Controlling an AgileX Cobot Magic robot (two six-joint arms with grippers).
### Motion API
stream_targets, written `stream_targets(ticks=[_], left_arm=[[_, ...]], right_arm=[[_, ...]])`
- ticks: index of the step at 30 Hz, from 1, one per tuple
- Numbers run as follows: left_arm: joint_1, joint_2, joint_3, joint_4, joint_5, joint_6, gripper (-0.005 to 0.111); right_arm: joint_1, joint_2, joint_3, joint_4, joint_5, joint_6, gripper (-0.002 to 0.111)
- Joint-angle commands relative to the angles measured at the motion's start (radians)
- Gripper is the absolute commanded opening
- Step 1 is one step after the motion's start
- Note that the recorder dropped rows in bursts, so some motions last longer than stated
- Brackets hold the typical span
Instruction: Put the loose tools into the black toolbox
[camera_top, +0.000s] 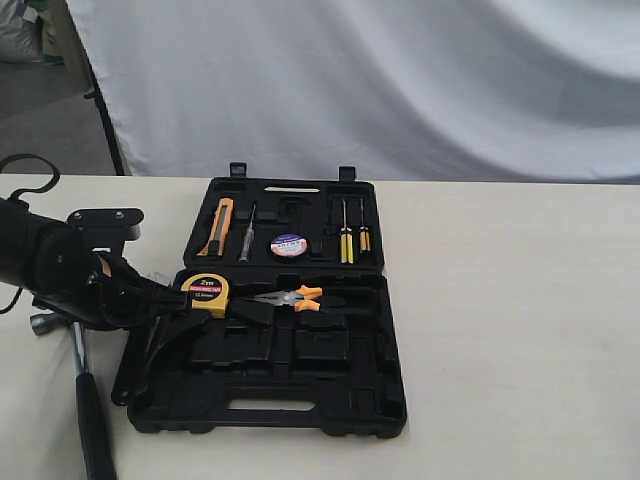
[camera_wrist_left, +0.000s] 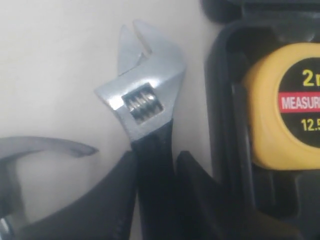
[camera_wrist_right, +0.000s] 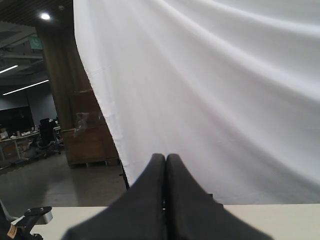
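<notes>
the black toolbox (camera_top: 372, 372) lies open on the table (camera_top: 500, 320), and the claw hammer (camera_top: 92, 420) rests on the tabletop off its left side, not yet stowed. the left gripper (camera_wrist_left: 156, 165) pinches the black handle of the adjustable wrench (camera_wrist_left: 145, 95), just outside the case wall near the yellow tape measure (camera_wrist_left: 287, 105); lifted or not, unclear. the black tape roll (camera_top: 290, 245) already sits in the far half. the right gripper (camera_wrist_right: 165, 165), fingers pressed together and empty, faces a white curtain (camera_wrist_right: 225, 90). by appearances, all but two tools are home
</notes>
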Motion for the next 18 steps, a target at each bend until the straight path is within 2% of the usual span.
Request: stream_targets(ticks=[1, 5, 18], left_arm=[[-0.003, -0.003, -0.018, 0.032, 0.067, 0.020, 0.000], [-0.003, -0.029, -0.050, 0.056, 0.121, 0.018, 0.000], [-0.003, -0.037, -0.054, 0.074, 0.109, 0.022, 0.000]], right_arm=[[-0.003, -0.007, 0.003, -0.013, -0.004, -0.004, 0.000], [-0.003, -0.007, 0.003, -0.013, -0.004, -0.004, 0.000], [-0.003, -0.007, 0.003, -0.013, 0.000, -0.004, 0.000]])
